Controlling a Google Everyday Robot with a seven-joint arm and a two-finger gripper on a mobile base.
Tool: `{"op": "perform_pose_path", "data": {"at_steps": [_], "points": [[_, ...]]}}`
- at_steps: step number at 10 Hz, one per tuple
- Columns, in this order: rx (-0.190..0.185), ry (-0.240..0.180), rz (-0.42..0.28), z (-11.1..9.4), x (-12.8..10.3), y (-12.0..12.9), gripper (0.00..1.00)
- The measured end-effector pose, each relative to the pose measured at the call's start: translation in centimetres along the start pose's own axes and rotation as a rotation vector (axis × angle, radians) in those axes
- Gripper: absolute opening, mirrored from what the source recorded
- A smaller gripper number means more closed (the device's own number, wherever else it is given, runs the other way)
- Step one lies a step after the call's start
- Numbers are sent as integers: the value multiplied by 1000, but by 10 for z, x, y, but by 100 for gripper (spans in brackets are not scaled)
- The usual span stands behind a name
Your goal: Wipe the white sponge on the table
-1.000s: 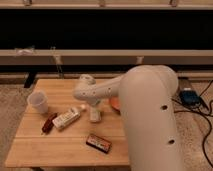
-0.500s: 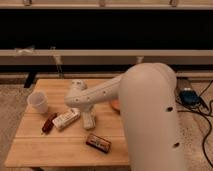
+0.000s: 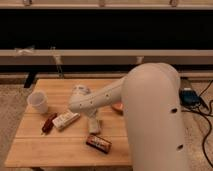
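Light planked wooden surface (image 3: 35,145) at lower left of frame, gravelly floor (image 3: 10,107) around it, dark window band with pale rails behind. Hand (image 3: 94,127) at surface centre, pointing down, clenched on the white sponge (image 3: 94,130), which touches the wood. White cup (image 3: 38,102), printed packet (image 3: 66,119), dark bar (image 3: 98,143) nearby

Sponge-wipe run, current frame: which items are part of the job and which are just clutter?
In the job:
- table
- gripper, shut, low over the table's middle
- white sponge: held in the gripper, against the table

Lying about:
- white cup
- white printed packet
- dark red item
- dark bar
- orange bowl, mostly behind the arm
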Motion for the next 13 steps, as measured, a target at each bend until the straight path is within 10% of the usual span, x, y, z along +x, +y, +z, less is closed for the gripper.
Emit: {"op": "perform_pose_path", "data": {"at_steps": [6, 13], "points": [[-122, 46, 163, 28, 43, 59, 0], [-102, 65, 244, 33, 67, 30, 0]]}}
